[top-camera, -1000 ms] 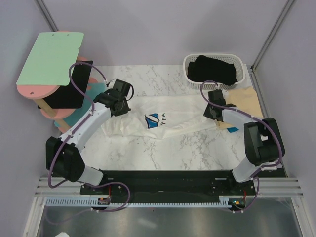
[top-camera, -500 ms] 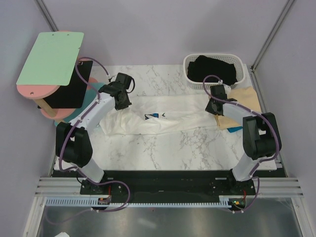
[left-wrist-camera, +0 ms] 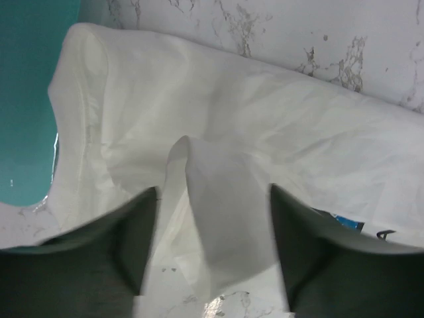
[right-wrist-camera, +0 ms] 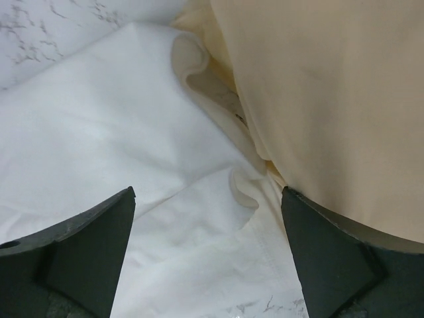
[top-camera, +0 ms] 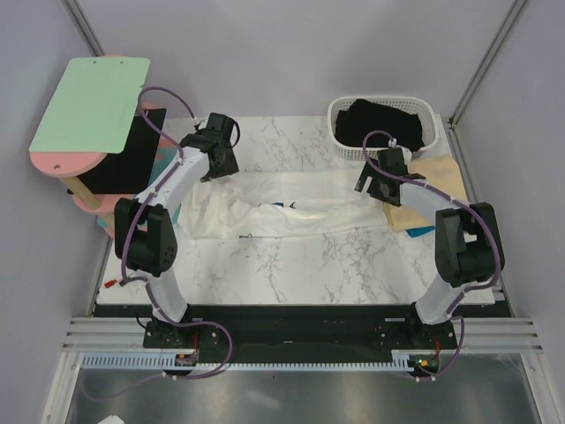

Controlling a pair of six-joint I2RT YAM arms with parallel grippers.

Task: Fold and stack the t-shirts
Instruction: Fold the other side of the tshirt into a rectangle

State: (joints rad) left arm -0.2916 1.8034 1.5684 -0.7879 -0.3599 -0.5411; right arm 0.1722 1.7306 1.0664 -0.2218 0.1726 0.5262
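The white t-shirt (top-camera: 309,205) lies crumpled left of the basket (top-camera: 335,124), the tan t-shirt (top-camera: 441,181) just in front of it, the black t-shirt (top-camera: 388,122) inside it; left gripper (left-wrist-camera: 212,192) and right gripper (right-wrist-camera: 207,192) hover, fingers wide apart, holding nothing.

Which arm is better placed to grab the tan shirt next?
Likely right: the right end effector, open, hovers at the edge of the tan shirt. The left end effector is at the other end of the white shirt.
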